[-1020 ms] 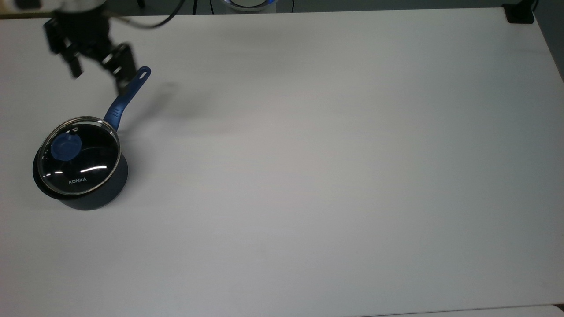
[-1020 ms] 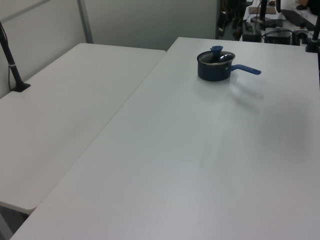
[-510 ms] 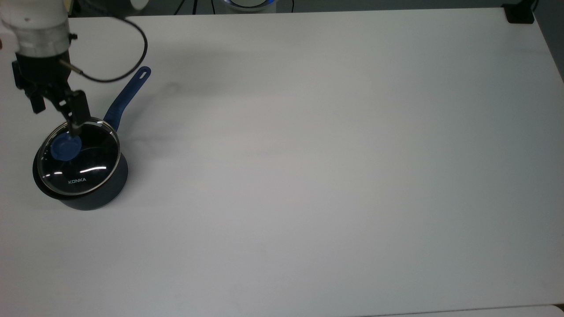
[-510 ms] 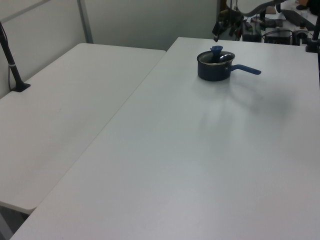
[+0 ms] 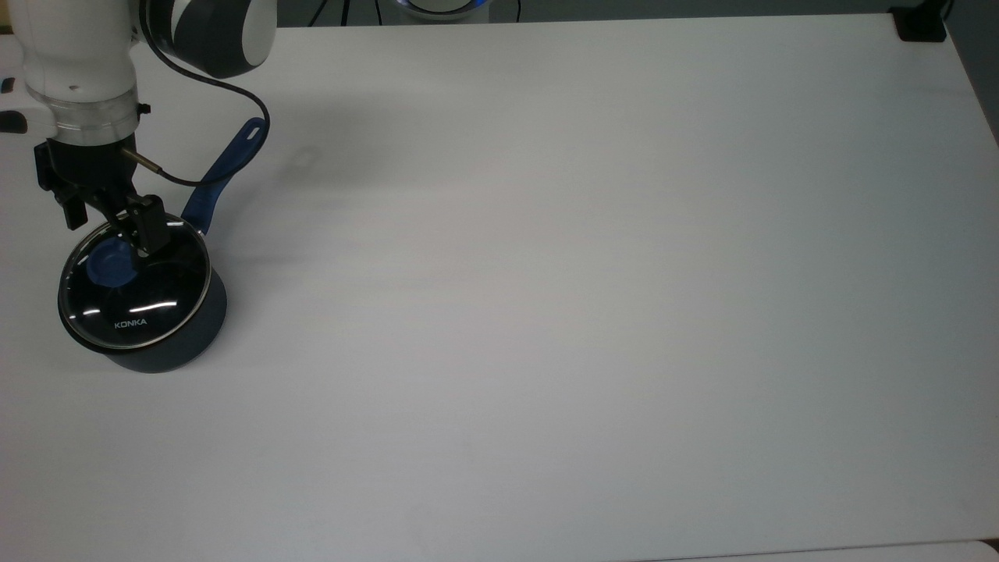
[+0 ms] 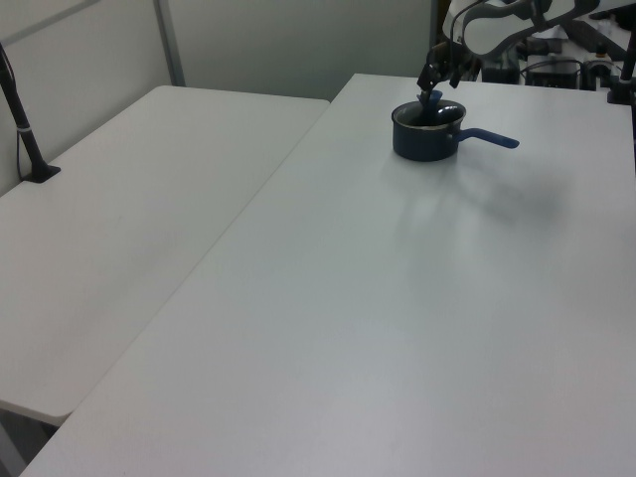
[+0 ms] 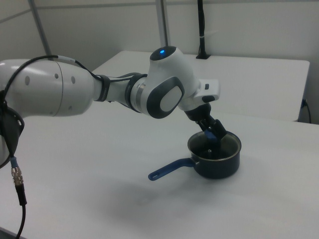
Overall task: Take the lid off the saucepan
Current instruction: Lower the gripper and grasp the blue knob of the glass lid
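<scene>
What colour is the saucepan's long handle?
Bright blue; the saucepan handle shows best in the top view.

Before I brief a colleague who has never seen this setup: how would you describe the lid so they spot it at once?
On the white table, look to the top view's left edge for the dark navy saucepan with a long blue handle. The lid sits on it, beneath the arm's tool. It is clear glass with a thin metal rim, a blue knob and white KONKA lettering.

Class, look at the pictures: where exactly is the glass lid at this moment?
The lid sits on the saucepan at the top view's left edge of the table, with the gripper at its blue knob.
</scene>
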### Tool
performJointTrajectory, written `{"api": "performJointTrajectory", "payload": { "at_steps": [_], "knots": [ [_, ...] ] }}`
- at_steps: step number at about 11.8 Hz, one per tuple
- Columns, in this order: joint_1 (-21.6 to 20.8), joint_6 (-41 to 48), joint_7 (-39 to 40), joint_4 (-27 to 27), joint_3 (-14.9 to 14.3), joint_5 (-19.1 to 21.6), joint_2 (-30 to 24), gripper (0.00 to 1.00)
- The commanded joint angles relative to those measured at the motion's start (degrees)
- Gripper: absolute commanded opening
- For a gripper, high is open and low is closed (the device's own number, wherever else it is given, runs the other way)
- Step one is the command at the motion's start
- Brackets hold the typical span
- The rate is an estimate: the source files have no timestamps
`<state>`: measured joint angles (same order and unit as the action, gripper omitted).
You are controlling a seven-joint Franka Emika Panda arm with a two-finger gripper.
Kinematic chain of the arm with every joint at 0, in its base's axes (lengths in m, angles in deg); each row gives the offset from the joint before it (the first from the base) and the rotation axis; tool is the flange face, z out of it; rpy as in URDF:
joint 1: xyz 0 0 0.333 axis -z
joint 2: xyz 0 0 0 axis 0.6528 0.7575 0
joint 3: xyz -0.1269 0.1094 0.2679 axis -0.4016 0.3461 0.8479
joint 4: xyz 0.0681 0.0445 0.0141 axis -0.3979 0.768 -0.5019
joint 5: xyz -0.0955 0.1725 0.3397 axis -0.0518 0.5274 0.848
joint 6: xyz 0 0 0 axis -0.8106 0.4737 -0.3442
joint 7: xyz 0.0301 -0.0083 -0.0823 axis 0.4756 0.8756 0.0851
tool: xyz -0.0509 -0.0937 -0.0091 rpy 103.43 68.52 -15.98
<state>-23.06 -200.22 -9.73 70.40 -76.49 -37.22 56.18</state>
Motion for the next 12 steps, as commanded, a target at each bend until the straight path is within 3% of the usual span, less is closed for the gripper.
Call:
{"api": "performJointTrajectory", "payload": {
  "at_steps": [1,4,6,10,12],
  "knots": [
    [-0.20,-2.43,-1.49,1.09,-0.08,-1.31,0.62,0.97],
    [-0.29,-3.57,-3.07,1.01,-0.08,-0.95,0.97,1.00],
    [-0.38,-3.57,-3.16,0.92,-0.08,-0.87,1.06,0.95],
    [-0.29,-3.57,-3.16,0.75,-0.08,-0.25,1.06,0.48],
    [-0.37,-3.57,-3.16,0.74,-0.08,-0.34,0.89,0.45]
  ]
}}
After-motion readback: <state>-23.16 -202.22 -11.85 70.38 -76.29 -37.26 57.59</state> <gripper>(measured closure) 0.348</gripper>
